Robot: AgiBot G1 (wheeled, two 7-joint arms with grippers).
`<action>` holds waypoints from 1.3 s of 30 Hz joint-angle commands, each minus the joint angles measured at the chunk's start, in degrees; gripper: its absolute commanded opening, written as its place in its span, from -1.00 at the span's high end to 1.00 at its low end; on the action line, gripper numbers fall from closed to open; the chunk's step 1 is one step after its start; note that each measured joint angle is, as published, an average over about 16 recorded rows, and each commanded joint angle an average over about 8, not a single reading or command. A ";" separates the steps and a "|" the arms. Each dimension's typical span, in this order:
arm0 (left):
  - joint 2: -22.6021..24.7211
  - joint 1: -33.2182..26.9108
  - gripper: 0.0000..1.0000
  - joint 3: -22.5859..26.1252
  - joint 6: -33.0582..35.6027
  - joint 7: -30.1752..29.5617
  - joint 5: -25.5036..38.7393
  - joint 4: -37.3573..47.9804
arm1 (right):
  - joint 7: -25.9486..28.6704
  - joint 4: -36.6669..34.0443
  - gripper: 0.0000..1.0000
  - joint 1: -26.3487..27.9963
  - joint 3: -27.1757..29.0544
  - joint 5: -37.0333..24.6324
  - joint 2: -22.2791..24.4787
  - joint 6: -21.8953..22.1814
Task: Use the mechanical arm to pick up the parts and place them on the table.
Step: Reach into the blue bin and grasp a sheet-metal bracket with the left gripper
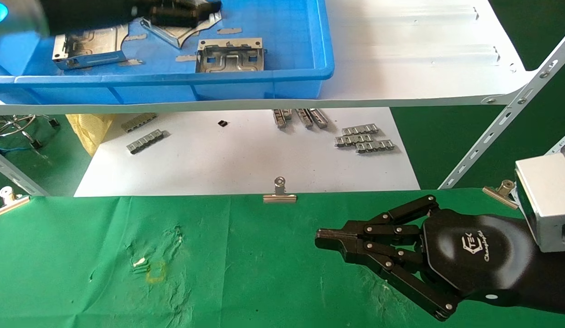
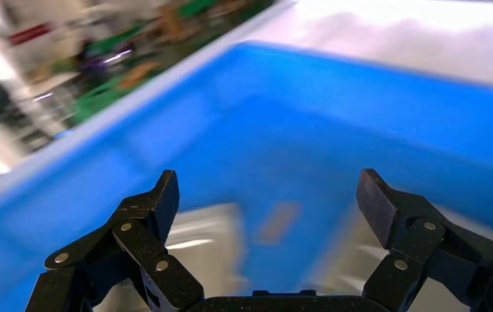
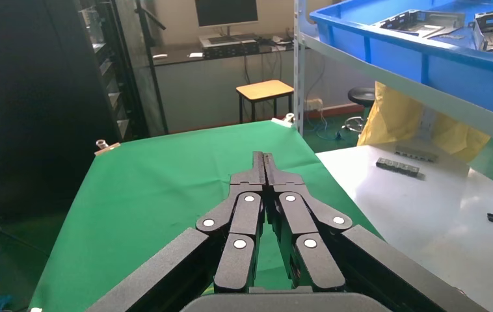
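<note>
Right end effector (image 1: 326,240), white "Changingtek" logo, fingertips together above green table (image 1: 218,273)

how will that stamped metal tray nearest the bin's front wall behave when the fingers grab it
The stamped metal tray is probably stiff: its embossed channels and upturned edges resist bending. It looks light, being thin sheet with holes. Its bare metal may slip between the left gripper's open fingers, so gripping an upturned edge seems safer.
</note>
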 commanded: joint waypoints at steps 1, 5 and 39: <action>2.67 -2.90 -1.00 0.52 -5.45 1.75 2.20 5.47 | 0.00 0.00 1.00 0.00 0.00 0.00 0.00 0.00; 6.35 -5.91 -0.47 1.70 -11.49 3.26 4.67 12.28 | 0.00 0.00 1.00 0.00 0.00 0.00 0.00 0.00; 7.12 -7.81 1.00 3.31 -21.20 -4.69 7.19 23.25 | -0.01 0.00 -1.00 0.00 -0.02 0.01 0.01 0.01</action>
